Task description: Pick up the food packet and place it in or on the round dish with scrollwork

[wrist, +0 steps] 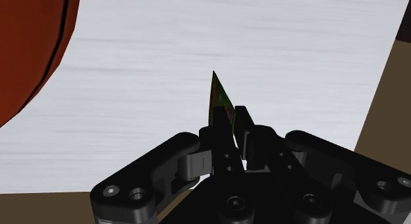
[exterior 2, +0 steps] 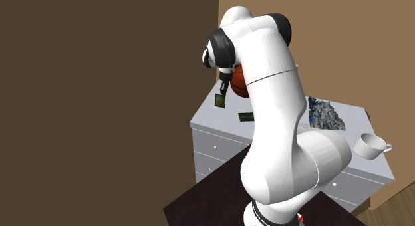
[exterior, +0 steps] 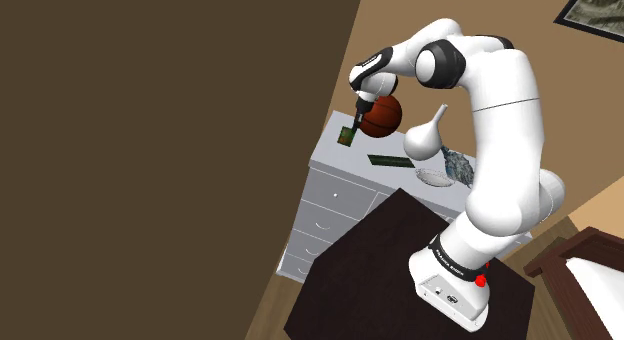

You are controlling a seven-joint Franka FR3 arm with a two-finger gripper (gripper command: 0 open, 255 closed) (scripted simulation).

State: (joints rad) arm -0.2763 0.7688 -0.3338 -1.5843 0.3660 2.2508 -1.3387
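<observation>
One food packet sits pinched in the closed claw, upper middle of the shoulder view, over the dresser. I'd carry it high (ball's close) rightward to the patterned dish.

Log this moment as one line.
gripper: shut on small green food packet | packet: raised off white dresser top, beside orange-brown ball

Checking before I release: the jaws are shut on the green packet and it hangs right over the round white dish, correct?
No. The jaws do clasp the green packet, but it hangs beside the reddish-brown ball, apart from the round white dish, as the shoulder view shows.
</observation>
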